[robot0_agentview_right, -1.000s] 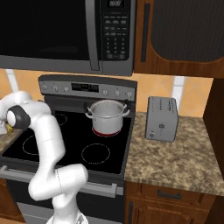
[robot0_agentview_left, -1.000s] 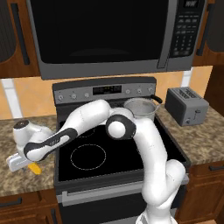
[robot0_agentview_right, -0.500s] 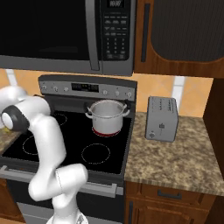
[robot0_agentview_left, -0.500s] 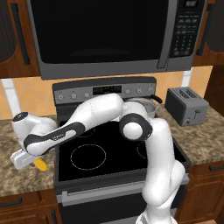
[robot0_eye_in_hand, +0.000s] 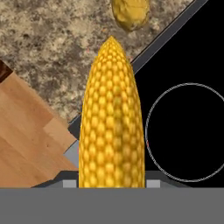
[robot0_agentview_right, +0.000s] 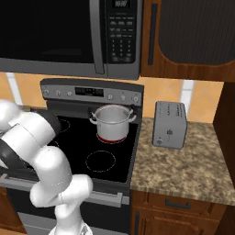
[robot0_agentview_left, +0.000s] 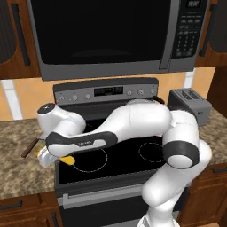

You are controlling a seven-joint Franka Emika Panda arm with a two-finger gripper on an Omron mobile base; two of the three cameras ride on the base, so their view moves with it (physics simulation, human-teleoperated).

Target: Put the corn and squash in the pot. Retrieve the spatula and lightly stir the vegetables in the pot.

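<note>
Close before the hand camera, the corn (robot0_eye_in_hand: 112, 118) stood lengthwise between the finger tips, so the tool (robot0_agentview_left: 56, 157) was clamped on the cob, with its yellow end showing under the hand in the left base view (robot0_agentview_left: 67, 159). It hung over the front left corner of the stove (robot0_agentview_left: 119, 155), at the seam where the black glass met the granite desk (robot0_agentview_left: 20, 168). Just past the cob's tip, the squash (robot0_eye_in_hand: 130, 13) lay on the desk, clear of the corn and not touched. Further along the same desk, a dark wooden handle, likely the spatula (robot0_agentview_left: 30, 148), lay at an angle. Farthest off, the pot (robot0_agentview_right: 113, 123) sat on the rear right burner, open-topped and, as far as the right base view showed, with nothing visible inside. By my judgement the step in hand was carrying the corn to the pot. To do it well, the grip should be kept firm, the cob lifted high enough to pass over the steel rim, brought above the middle of the opening, lowered somewhat, and only then released, so it neither clips the rim nor bounces out.
</note>
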